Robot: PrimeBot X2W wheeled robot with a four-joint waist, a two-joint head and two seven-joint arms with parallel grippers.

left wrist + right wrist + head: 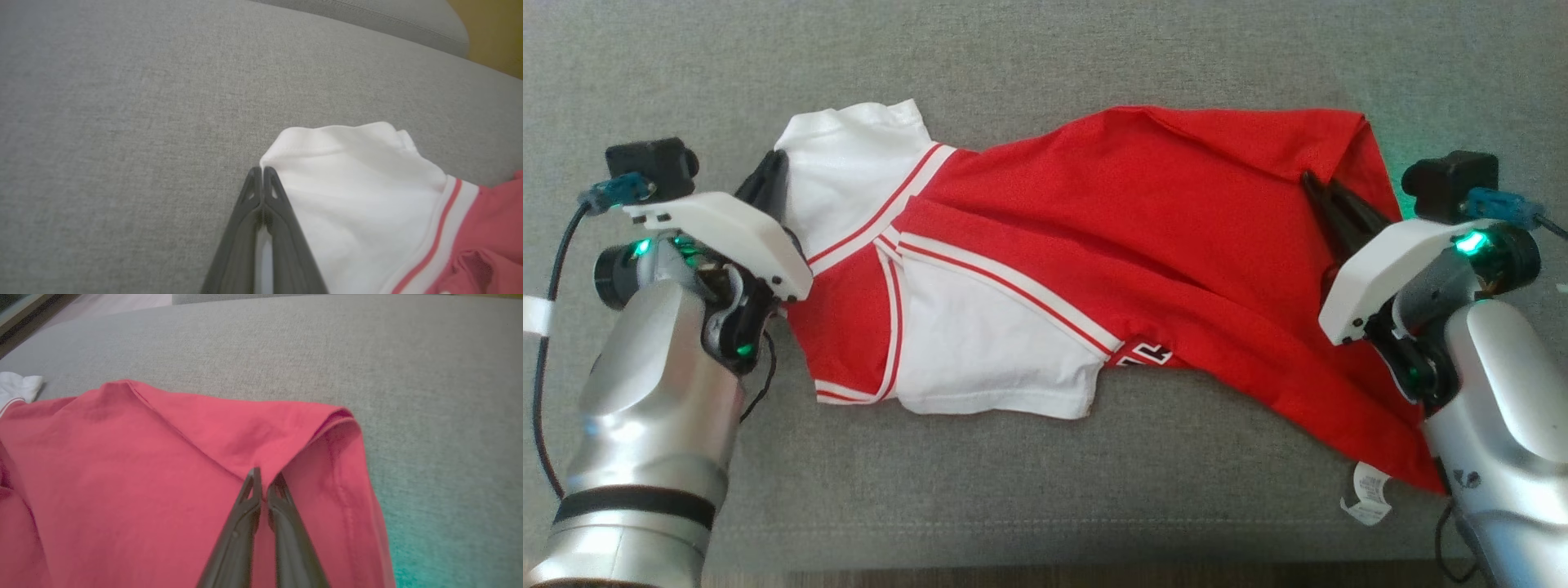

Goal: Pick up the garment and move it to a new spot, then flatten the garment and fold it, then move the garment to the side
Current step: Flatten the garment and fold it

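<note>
On the grey cushion (1045, 49), we hold the red-and-white shirt (1094, 229) at both ends.
Our left gripper (262, 171) is pinched tight on the white sleeve (351, 183) edge; our right gripper (266, 477) is clamped on a red fold (286, 433) at the far end.

Grey woven cushion (1045, 49) — beyond its far edge lies a second grey cushion (367, 16), with a yellow patch (498, 32) past that. A dark brown strip (1094, 576) runs along the near edge.

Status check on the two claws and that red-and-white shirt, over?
Left gripper shut on jersey, white sleeve edge. Right gripper shut on its red fold. It lies rumpled on grey cushion, not yet flat. No obstacle seen.
</note>
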